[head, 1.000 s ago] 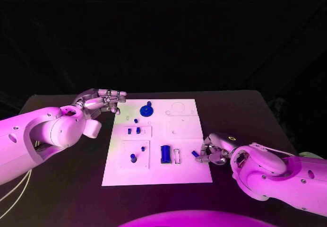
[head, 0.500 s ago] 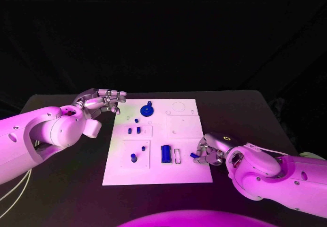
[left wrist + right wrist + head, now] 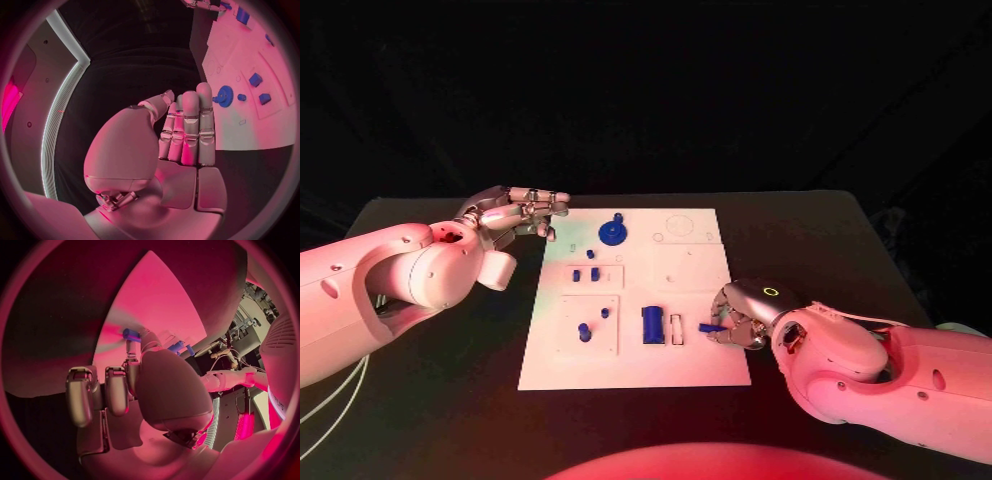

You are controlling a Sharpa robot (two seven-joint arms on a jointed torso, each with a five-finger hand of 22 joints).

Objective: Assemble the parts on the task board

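The left hand [image 3: 516, 215] hovers off the task board's [image 3: 689, 370] far left corner, fingers straight and together, holding nothing. The white board lies lengthwise away from the robot, bare table [image 3: 430, 400] on both sides. A blue gear [image 3: 612, 234] sits near its far edge. At its right edge, the right hand [image 3: 737, 320] pinches a small blue part [image 3: 711, 327], its long axis crosswise.

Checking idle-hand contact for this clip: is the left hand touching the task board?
Apart. In the head view the left hand sits beyond the task board's far left corner, with its raised fingertips overlapping the white edge in view.
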